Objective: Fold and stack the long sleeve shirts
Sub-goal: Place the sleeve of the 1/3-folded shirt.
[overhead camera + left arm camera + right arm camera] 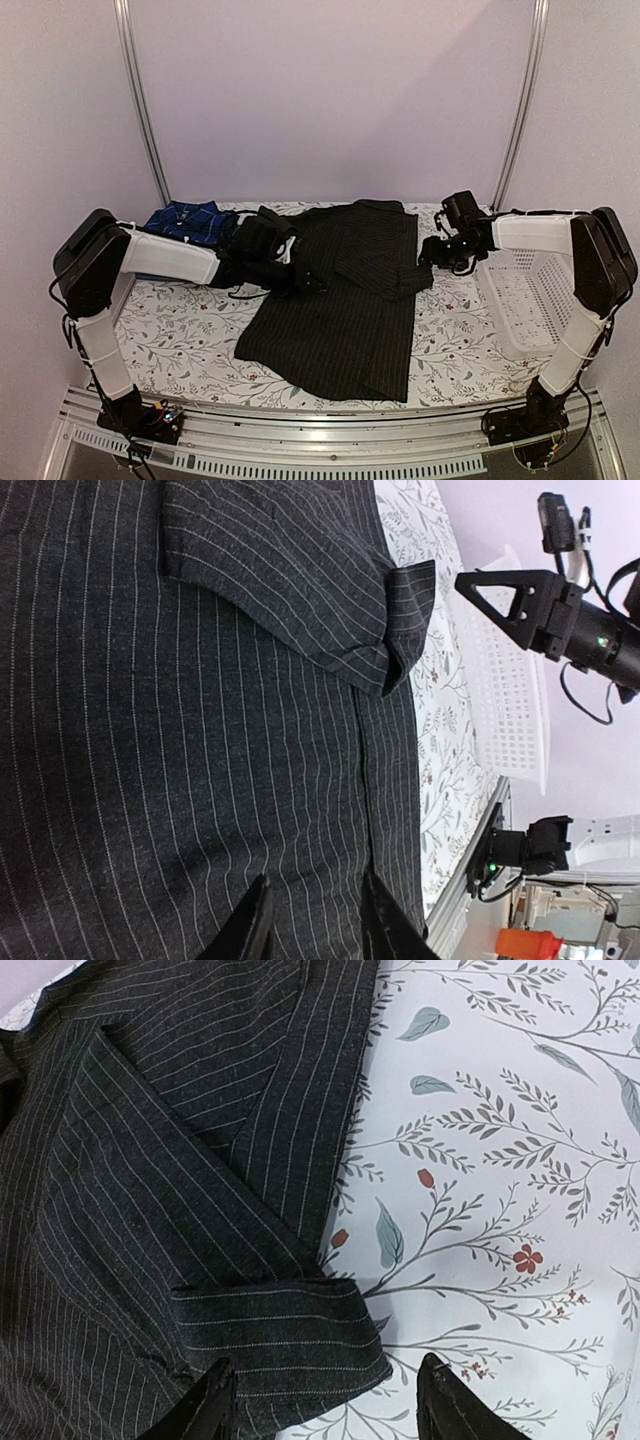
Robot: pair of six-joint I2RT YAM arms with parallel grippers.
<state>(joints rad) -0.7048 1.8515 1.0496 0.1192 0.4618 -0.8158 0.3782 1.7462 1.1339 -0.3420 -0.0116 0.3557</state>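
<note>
A black pinstriped long sleeve shirt (pixel 340 300) lies spread over the middle of the table, one sleeve folded across its chest. That sleeve's cuff (pixel 270 1330) ends at the shirt's right edge. My right gripper (pixel 326 1362) hangs open just above the cuff, one finger over the cloth and the other over the tablecloth, holding nothing. My left gripper (pixel 316 880) is low over the shirt's left part, its jaws partly apart with flat striped cloth showing between them. A blue plaid shirt (pixel 190 220) lies folded at the back left, behind my left arm.
A white mesh basket (pixel 530 290) stands at the right edge of the table, under my right arm. The floral tablecloth (pixel 180 330) shows on both sides of the black shirt. The table's metal front rail (pixel 330 440) runs along the near edge.
</note>
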